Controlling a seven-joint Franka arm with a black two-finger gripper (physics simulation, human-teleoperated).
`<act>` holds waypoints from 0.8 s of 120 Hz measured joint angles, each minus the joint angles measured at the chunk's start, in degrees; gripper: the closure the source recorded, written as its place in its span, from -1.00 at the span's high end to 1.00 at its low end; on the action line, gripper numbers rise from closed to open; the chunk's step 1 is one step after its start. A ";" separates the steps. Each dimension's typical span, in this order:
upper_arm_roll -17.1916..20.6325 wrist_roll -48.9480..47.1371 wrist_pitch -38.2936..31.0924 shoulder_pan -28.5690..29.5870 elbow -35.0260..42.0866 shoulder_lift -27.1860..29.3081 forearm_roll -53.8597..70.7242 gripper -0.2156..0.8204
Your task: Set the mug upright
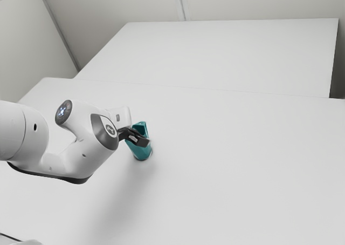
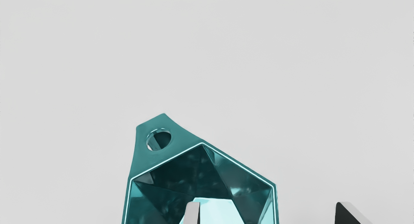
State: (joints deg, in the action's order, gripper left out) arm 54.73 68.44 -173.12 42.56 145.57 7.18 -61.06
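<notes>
My gripper [image 1: 141, 136] is at the mug [image 1: 142, 151], fingers spread wide, not clamped on anything. Surroundings, relative to the mug: pale room walls [image 1: 110, 7] stand well beyond it. One white table [image 1: 226, 185] lies beneath it; a second white table [image 1: 232, 56] lies behind that one. Quantities: two tables, one arm, one mug, two fingers. Arm pose: my white arm [image 1: 81, 153] enters from the exterior view's left of the mug, bends at its joints, and ends with the hand angled down at the mug. Mug: teal, faceted, one part with a round hole projecting at its rim; the mouth faces my hand. Whether it stands fully plumb cannot be determined. Fingers [image 2: 193, 214]: one is over the mouth, the other outside the rim, across the mug's wall. Contact with the mug cannot be confirmed.
</notes>
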 joint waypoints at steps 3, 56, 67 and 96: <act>0.07 -0.02 0.04 0.00 -0.03 0.18 0.00 0.28; -4.56 -5.87 21.21 2.53 -5.45 8.73 8.78 0.54; -5.76 -9.95 30.89 6.13 -12.99 8.59 18.86 0.56; -5.85 -22.66 57.34 11.64 -36.99 4.24 41.74 0.57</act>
State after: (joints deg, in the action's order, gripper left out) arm 48.89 45.78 -115.78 54.20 108.58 11.42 -19.33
